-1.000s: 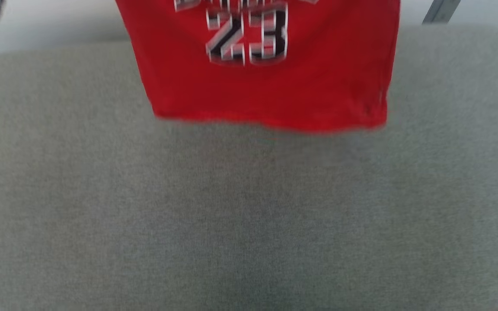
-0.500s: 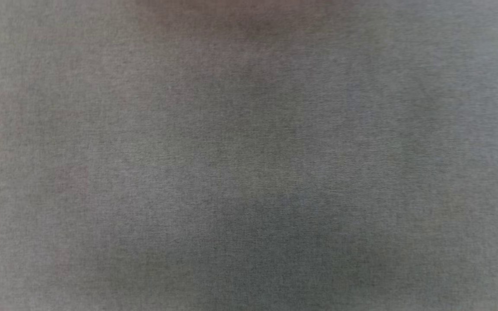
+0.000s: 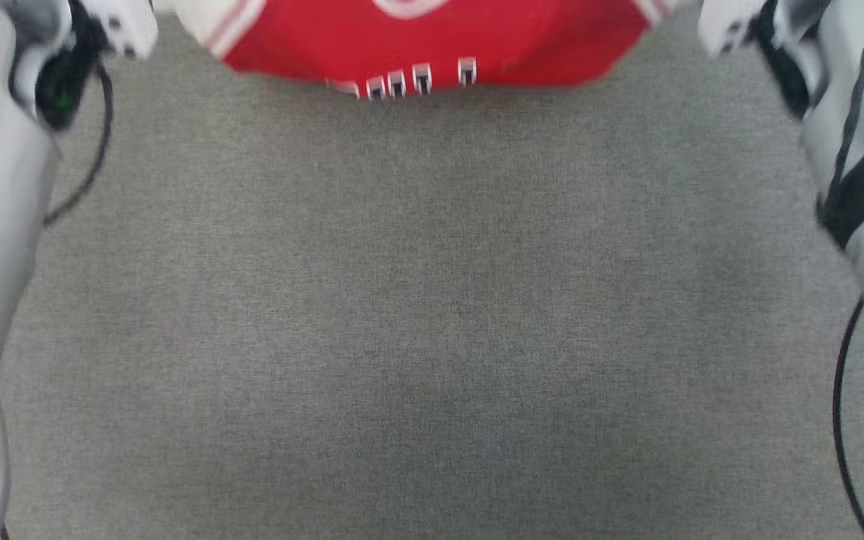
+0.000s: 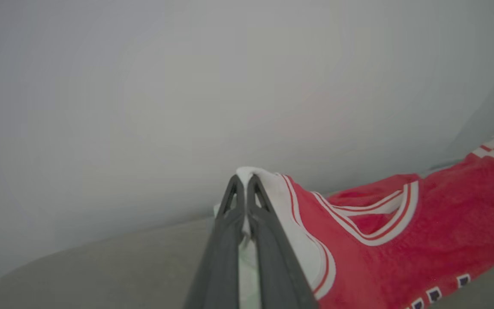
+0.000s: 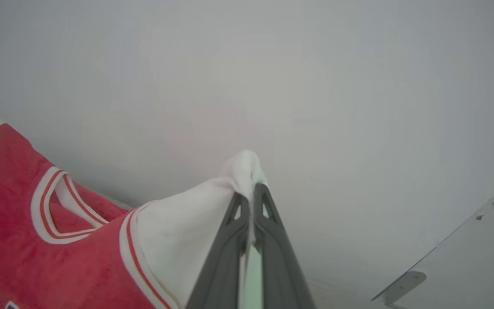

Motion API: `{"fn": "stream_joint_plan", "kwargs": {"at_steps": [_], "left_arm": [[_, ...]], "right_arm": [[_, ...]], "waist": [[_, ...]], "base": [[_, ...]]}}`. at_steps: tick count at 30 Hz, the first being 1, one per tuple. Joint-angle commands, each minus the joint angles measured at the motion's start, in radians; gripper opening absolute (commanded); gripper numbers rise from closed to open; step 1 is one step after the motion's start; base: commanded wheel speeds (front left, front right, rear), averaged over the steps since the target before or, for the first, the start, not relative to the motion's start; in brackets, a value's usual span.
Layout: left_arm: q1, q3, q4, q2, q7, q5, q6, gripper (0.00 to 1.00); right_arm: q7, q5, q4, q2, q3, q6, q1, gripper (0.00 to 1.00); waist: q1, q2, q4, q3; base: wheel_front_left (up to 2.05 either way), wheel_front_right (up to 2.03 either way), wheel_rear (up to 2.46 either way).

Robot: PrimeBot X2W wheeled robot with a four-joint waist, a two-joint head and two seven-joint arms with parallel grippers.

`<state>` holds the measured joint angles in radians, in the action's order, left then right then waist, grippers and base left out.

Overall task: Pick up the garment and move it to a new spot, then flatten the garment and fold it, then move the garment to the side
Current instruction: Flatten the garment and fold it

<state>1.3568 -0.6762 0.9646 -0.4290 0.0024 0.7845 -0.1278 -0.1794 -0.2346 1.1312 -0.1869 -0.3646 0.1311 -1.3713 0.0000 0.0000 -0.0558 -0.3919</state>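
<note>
Our left gripper (image 4: pixel 245 178) pinches one white sleeve of the garment (image 3: pixel 477 37), which stretches across the far part of the grey surface (image 3: pixel 432 300), perhaps sagging onto it in the blurred head view, to our right gripper (image 5: pixel 250 193), clamped on the other sleeve.

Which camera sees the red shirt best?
The left wrist view: the shirt shows sleeve, neck hole and chest. The right wrist view shows a sleeve and collar; the head view catches a blurred strip at its top.
</note>
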Motion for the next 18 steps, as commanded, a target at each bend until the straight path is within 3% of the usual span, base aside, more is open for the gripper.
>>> {"fn": "stream_joint_plan", "kwargs": {"at_steps": [1,7,9,14,18], "left_arm": [[-0.052,-0.007,-0.029,-0.018,0.044,0.058,-0.003,0.00],[-0.264,-0.069,-0.221,-0.129,0.241,0.246,-0.003,0.00],[-0.295,-0.072,-0.250,-0.148,0.262,0.266,-0.003,0.00],[-0.464,-0.094,-0.420,-0.249,0.341,0.338,-0.003,0.00],[-0.609,-0.098,-0.560,-0.331,0.366,0.378,0.057,0.00]], "right_arm": [[0.022,-0.050,-0.025,-0.002,-0.029,-0.001,0.050,0.00],[0.163,-0.267,-0.241,-0.103,-0.187,-0.001,0.265,0.00],[0.183,-0.295,-0.285,-0.125,-0.210,-0.001,0.301,0.00],[0.272,-0.412,-0.523,-0.257,-0.271,-0.001,0.474,0.00],[0.351,-0.465,-0.711,-0.370,-0.305,-0.001,0.615,0.00]], "waist": [[0.0000,0.0000,0.000,0.021],[0.0000,0.0000,0.002,0.076],[0.0000,0.0000,0.003,0.082],[0.0000,0.0000,0.006,0.112],[0.0000,0.0000,0.011,0.132]], "base": [[0.00,0.00,0.00],[0.00,0.00,0.00],[0.00,0.00,0.00],[0.00,0.00,0.00],[0.00,0.00,0.00]]}}
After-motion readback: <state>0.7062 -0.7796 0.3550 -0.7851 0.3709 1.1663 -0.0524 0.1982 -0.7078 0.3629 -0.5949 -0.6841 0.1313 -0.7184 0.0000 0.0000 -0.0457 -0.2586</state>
